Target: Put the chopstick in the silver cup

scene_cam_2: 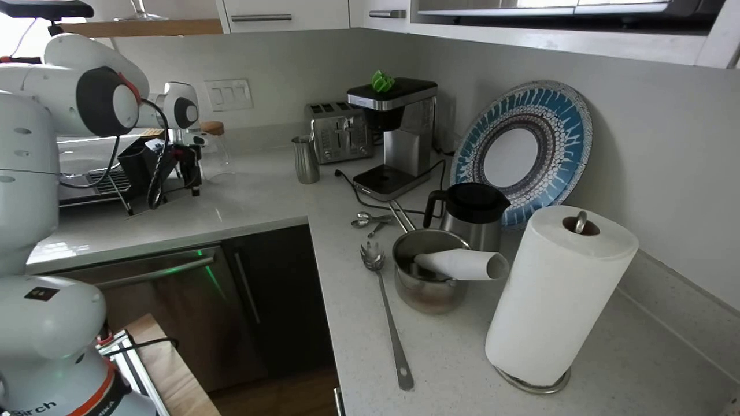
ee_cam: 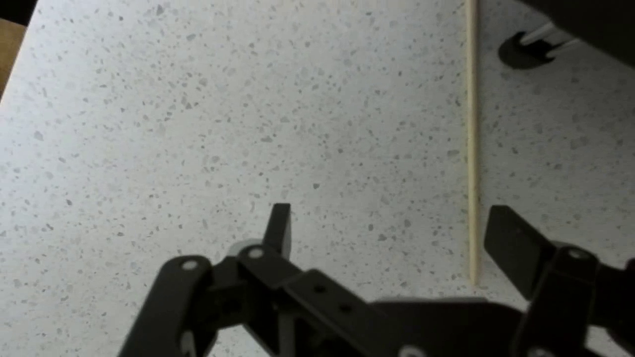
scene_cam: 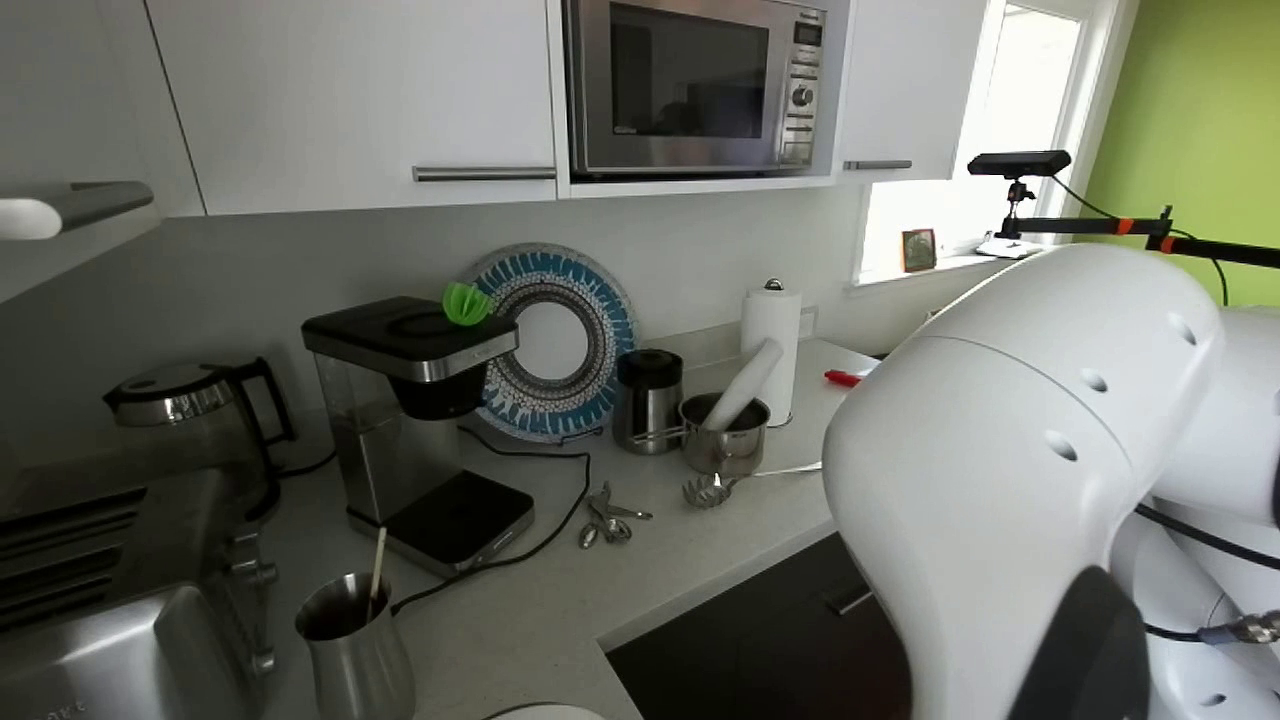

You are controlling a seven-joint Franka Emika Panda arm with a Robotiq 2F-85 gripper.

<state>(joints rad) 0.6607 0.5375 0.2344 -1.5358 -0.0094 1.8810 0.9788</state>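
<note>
A thin pale chopstick (ee_cam: 473, 124) lies on the speckled counter in the wrist view. My gripper (ee_cam: 389, 218) is open above the counter. The chopstick's near end lies between the two fingers, close to the right finger, and nothing is held. In an exterior view the gripper (scene_cam_2: 193, 179) hangs low over the counter beside the dish rack; the chopstick on the counter cannot be made out there. The silver cup (scene_cam_2: 306, 162) stands upright in front of the toaster. It also shows in an exterior view (scene_cam: 362, 660), with a thin pale stick (scene_cam: 378, 565) leaning in it.
A dark box (scene_cam_2: 141, 164) and the dish rack (scene_cam_2: 95, 196) stand close by my gripper. A rack foot (ee_cam: 521, 52) shows at the upper right. A glass jar (scene_cam_2: 217, 153) stands behind the gripper. The toaster (scene_cam_2: 341, 133) and coffee maker (scene_cam_2: 399, 138) stand past the cup.
</note>
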